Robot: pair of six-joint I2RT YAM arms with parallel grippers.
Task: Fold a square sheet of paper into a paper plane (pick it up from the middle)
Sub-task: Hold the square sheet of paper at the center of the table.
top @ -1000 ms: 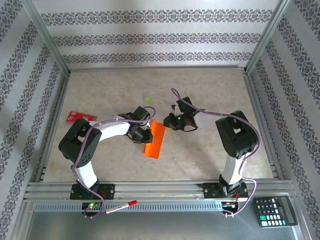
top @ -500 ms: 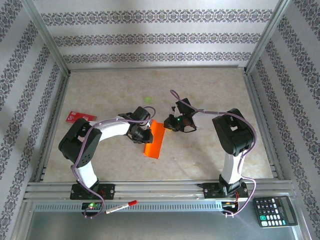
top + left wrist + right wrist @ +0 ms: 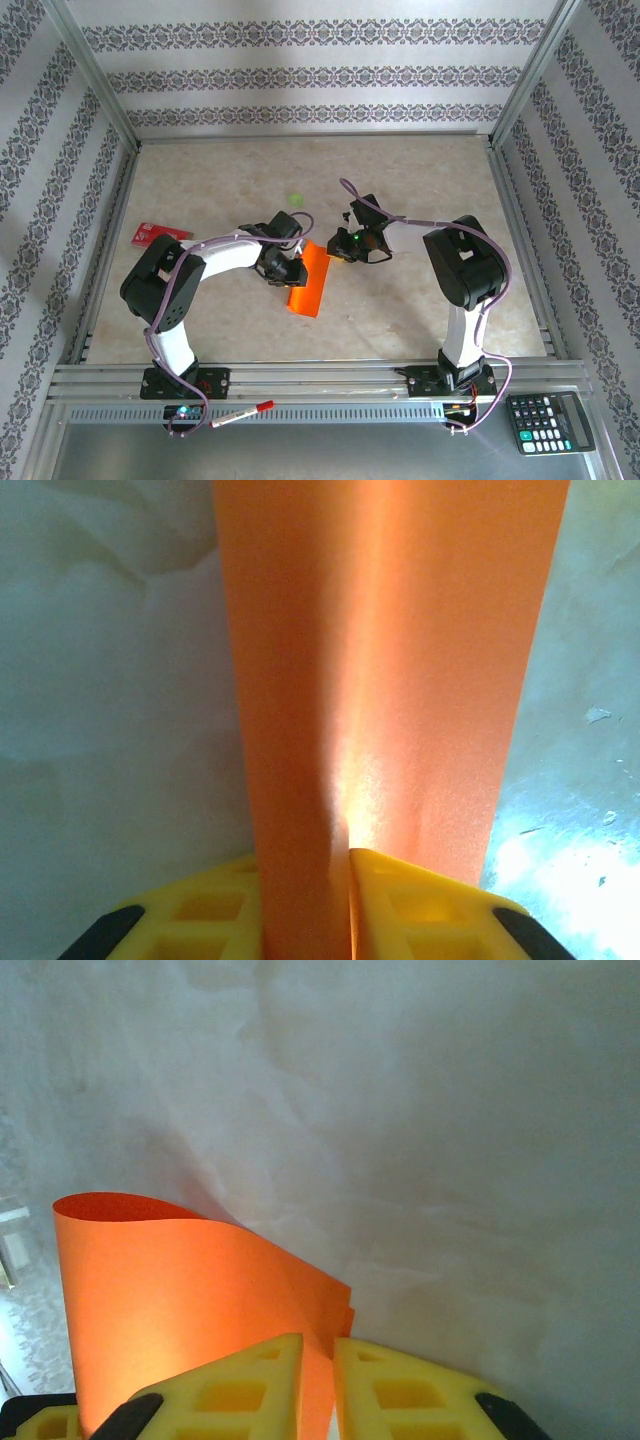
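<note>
- Near rail, right corner: calculator (image 3: 550, 422), outside the work area, not in play.
- Mid-surface: square sheet of paper (image 3: 308, 282), doubled over into a narrow orange strip, slanting across the pale surface (image 3: 420, 320).
- Left hand (image 3: 305, 865) clamped on the strip. The paper runs up between its yellow fingers.
- Right hand (image 3: 318, 1355) pinches the stacked edges at the far end. The bend beside it looks rounded, not pressed flat.
- Judgement: early stage. First lengthwise fold brought over but not creased; nose corners and wings all left.
- Beyond the hands: small green spot (image 3: 296, 199).
</note>
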